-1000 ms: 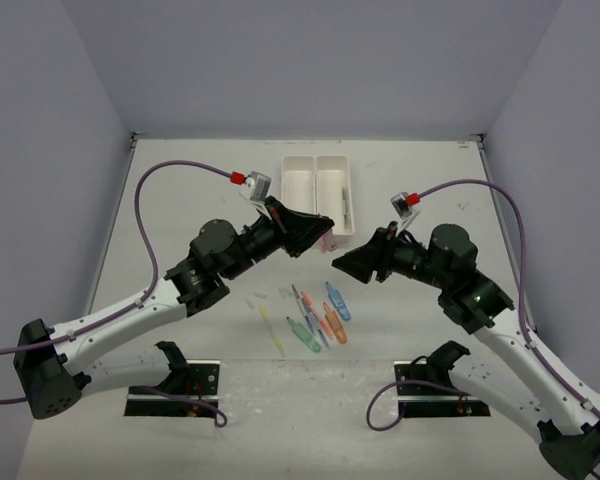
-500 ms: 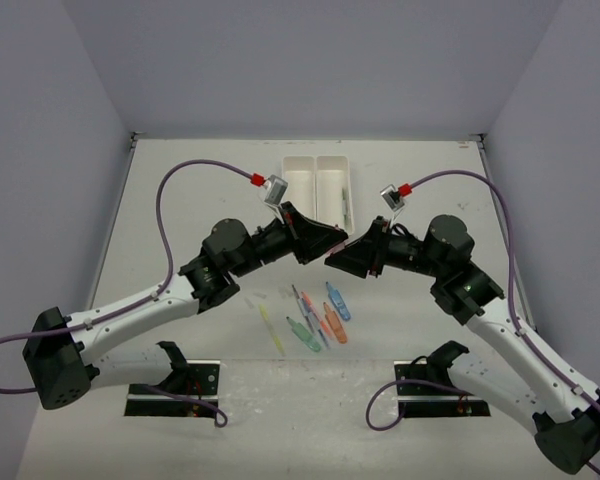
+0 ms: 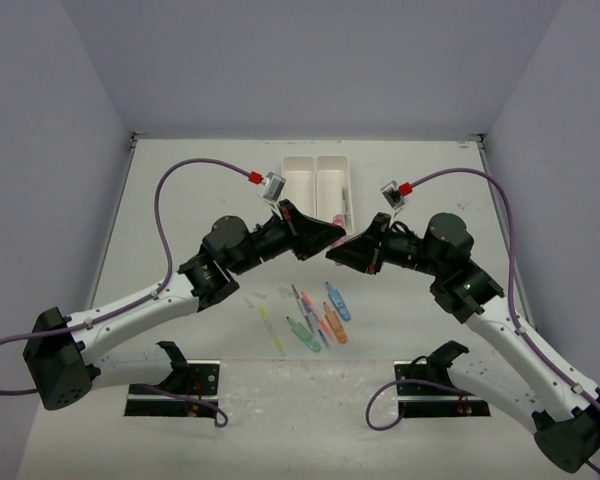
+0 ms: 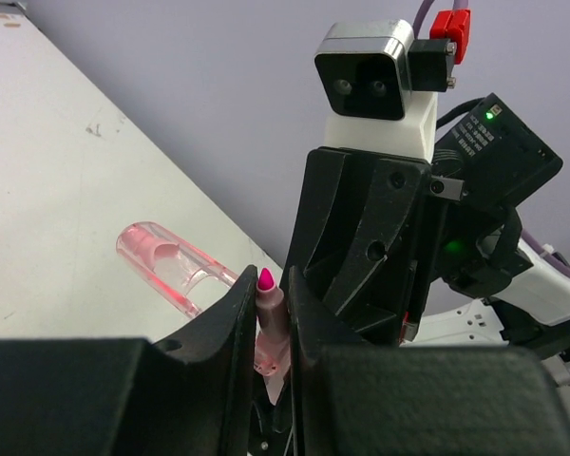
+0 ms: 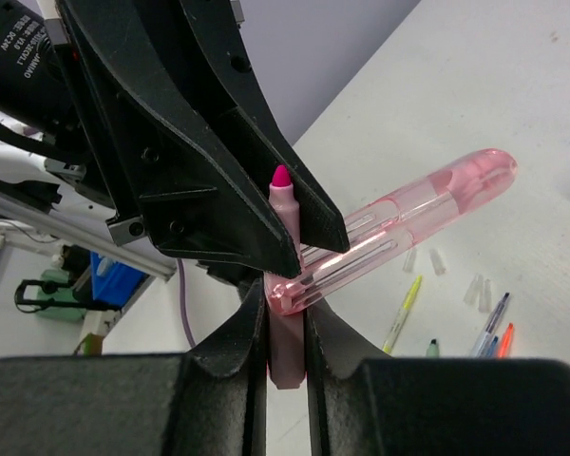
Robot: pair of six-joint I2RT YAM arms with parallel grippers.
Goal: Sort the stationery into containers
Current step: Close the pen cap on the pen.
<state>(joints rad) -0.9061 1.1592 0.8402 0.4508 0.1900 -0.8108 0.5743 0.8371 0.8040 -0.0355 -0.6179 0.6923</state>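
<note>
Both grippers are nose to nose in mid-air. The left gripper is pressed together on a pink marker, and the right gripper is pinching the same barrel from the opposite side. It is a two-handed hold on one short, chunky piece. In both wrist views the marker stands along the line of the fingers with its bare pink tip up, so its long axis runs across the line between the two arms. A clear pink cap sticks out sideways just beside the grip. It is caught in the fingers, not lying on the table. The tray sits just beyond the meeting point on the far side, its two long compartments running away from the arms. Neither arm is clearly nearer to it. The likely next move is for one side to let go so the other can carry the marker forward. The marker would have to be turned to lie along a compartment, not across it. Nearer the bases, the other pens lie loose on the table, well apart from the tray.
</note>
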